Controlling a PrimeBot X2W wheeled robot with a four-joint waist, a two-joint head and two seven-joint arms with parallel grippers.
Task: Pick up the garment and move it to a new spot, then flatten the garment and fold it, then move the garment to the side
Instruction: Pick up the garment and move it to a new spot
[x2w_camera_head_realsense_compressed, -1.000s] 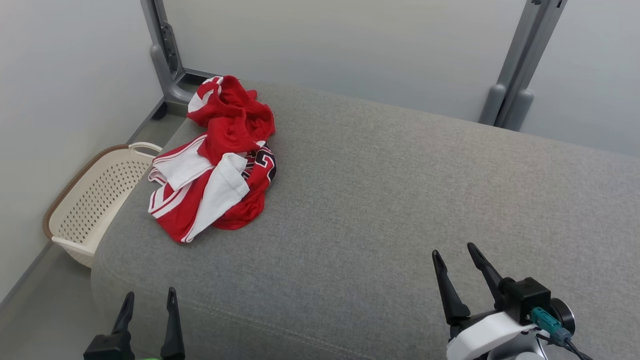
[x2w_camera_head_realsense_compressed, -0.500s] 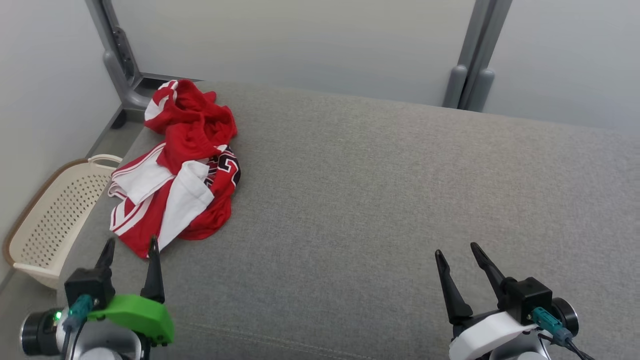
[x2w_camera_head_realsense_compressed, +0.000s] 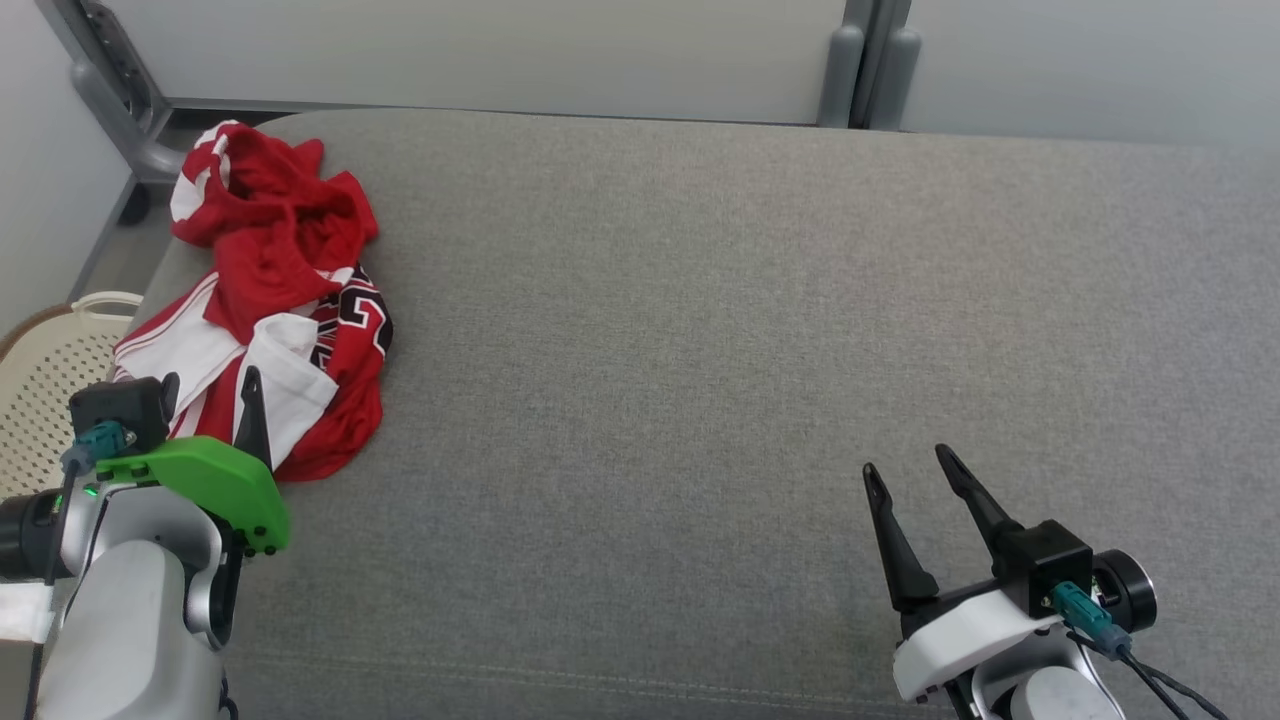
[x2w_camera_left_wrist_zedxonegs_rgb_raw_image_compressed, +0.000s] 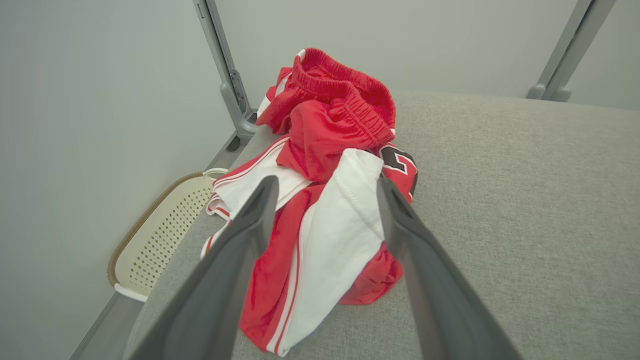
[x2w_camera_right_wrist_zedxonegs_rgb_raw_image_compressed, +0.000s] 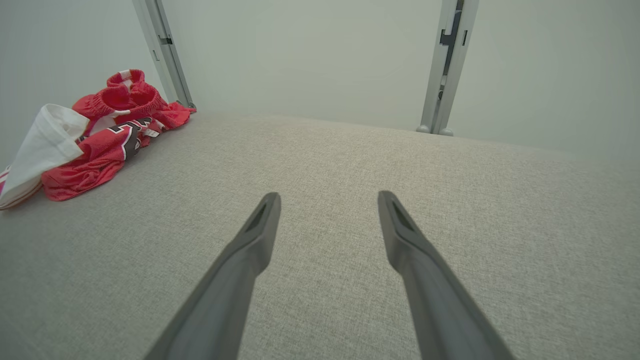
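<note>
Pale walls and two grey metal uprights (x2w_camera_head_realsense_compressed: 865, 60) back the grey fabric-covered padded counter (x2w_camera_head_realsense_compressed: 700, 350), which is bare across its middle and right. The crumpled red-and-white sports garment with black lettering (x2w_camera_head_realsense_compressed: 265, 270) lies bunched at about ten o'clock on the counter, near the left edge. Its elastic waistband is heaped toward the far corner and a white panel is folded over the near side. A cream perforated plastic basket (x2w_camera_head_realsense_compressed: 40, 370) sits off the counter at nine o'clock, lower down by the wall.

My head camera has swung over the last second, so the shift across the whole picture is not the cloth moving; the heap keeps the same shape. What has really changed is my left arm. It has risen from the bottom edge, and my left gripper (x2w_camera_head_realsense_compressed: 210, 385) now sits at the near hem of the garment. Its fingers are spread fully wide and hold nothing. In the left wrist view the left gripper (x2w_camera_left_wrist_zedxonegs_rgb_raw_image_compressed: 326, 182) brackets the white panel of the garment (x2w_camera_left_wrist_zedxonegs_rgb_raw_image_compressed: 330, 125); I cannot tell whether the tips touch cloth.

My right gripper (x2w_camera_head_realsense_compressed: 905, 465) has barely shifted at five o'clock. It is equally wide apart and empty over bare fabric, well apart from the garment (x2w_camera_right_wrist_zedxonegs_rgb_raw_image_compressed: 100, 145).

I judge the first pickup reach nearly complete, with the grasp not yet made.
</note>
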